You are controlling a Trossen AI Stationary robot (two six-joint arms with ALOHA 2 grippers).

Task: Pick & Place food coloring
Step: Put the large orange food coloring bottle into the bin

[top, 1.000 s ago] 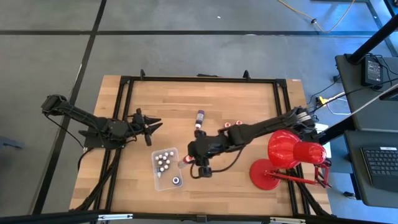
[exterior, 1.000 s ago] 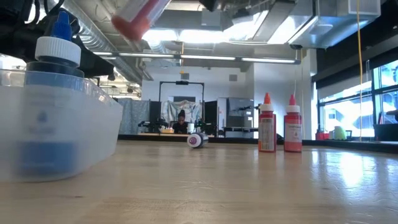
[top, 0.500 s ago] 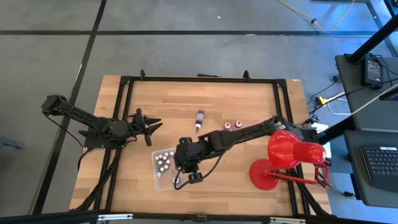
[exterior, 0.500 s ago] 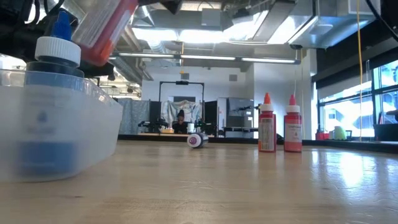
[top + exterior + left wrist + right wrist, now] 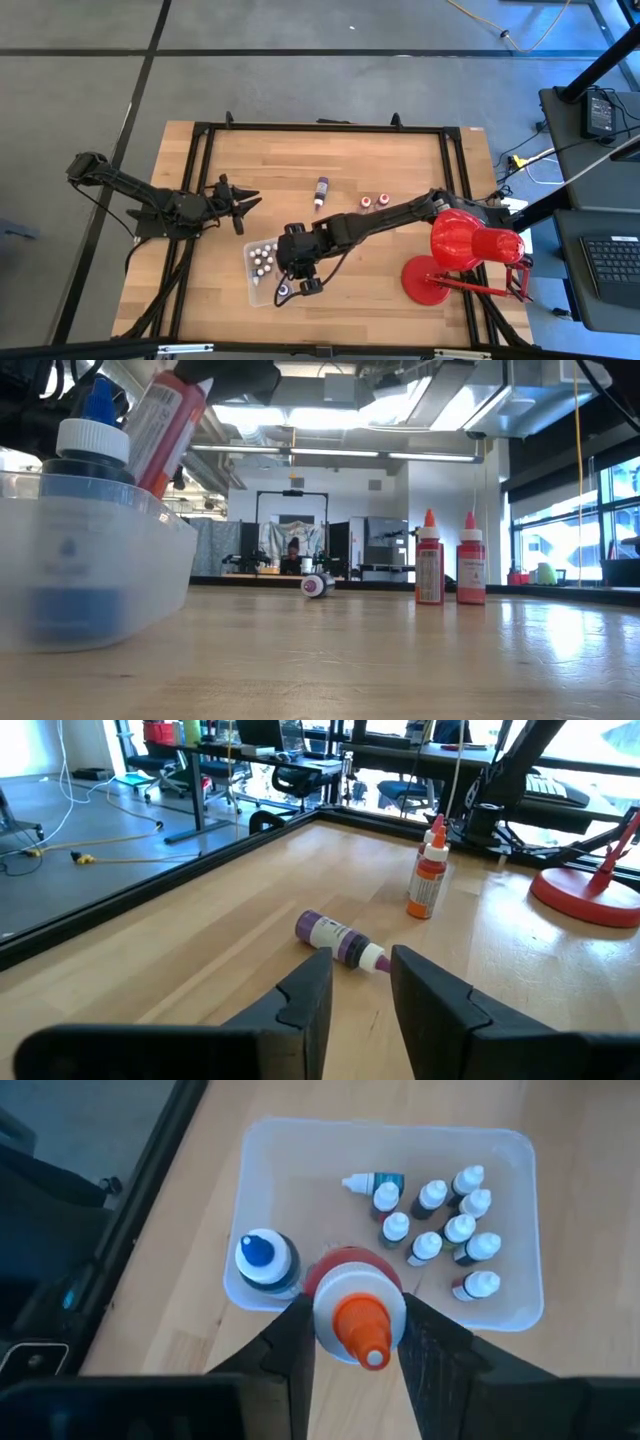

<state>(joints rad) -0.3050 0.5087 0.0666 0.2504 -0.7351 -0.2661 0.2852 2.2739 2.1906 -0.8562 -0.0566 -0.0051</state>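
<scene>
My right gripper (image 5: 291, 266) hangs over the clear plastic tray (image 5: 262, 290), shut on a red food coloring bottle (image 5: 354, 1285) with an orange tip. In the tray stand a blue-capped bottle (image 5: 264, 1261) and several tiny white-capped dropper bottles (image 5: 440, 1220). A purple bottle (image 5: 321, 190) lies on its side at the table's middle. Two red bottles (image 5: 375, 200) stand upright to its right. My left gripper (image 5: 247, 200) waits at the left, level and open, with nothing between its fingers (image 5: 310, 995). My right gripper pinches the red bottle's upper end (image 5: 322, 1277), just under the orange tip, between its two fingers (image 5: 296, 1338). It comes slanting down from the table's right side. The bottle (image 5: 165, 430) hangs tilted below it, its lower end (image 5: 150, 482) behind the tray's rim.
A big red desk lamp (image 5: 462, 250) stands at the table's right side. A black frame (image 5: 320, 128) runs round the tabletop. Bare wood lies between the tray and the lamp and along the far side.
My right gripper has gone toward the table's left edge and down, from beside the tray to over it, rolling as it went. The red bottle went with it, swung nearer to upright, and its lower end has come down to the tray's rim.
</scene>
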